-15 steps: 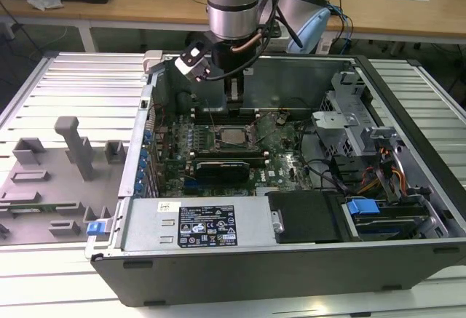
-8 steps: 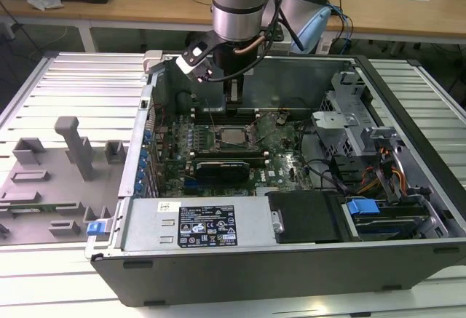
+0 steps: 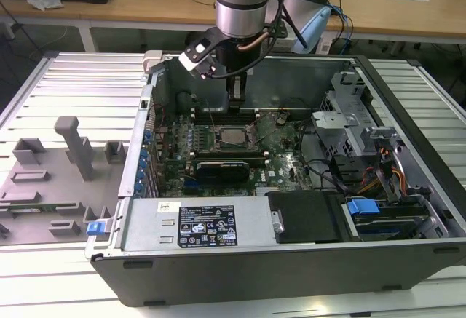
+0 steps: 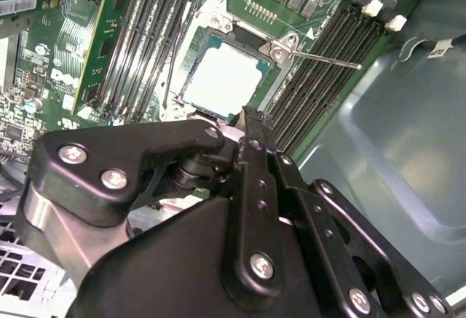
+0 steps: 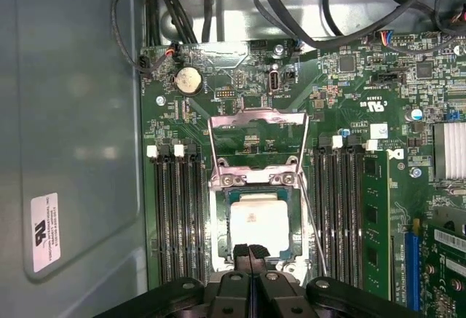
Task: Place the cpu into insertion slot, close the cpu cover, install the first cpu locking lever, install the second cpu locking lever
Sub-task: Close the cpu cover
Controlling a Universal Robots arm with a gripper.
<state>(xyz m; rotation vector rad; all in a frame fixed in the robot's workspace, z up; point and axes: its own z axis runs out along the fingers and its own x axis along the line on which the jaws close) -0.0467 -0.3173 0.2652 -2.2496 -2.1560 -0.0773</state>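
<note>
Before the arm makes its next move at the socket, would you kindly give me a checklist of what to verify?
1. cpu lying in the insertion slot: ok.
2. cpu cover closed over the chip: not ok, it is swung open.
3. Locking lever latched: not ok, it sticks out free beside the socket.
4. Claw empty: ok, shut with nothing seen between its tips.
5. Claw clear of the cpu: cannot tell; its tips are at the chip's edge.

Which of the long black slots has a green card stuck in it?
The memory slot farthest from the cpu, beside the blue connector: a green memory stick stands in it. The other slots are bare.
</note>
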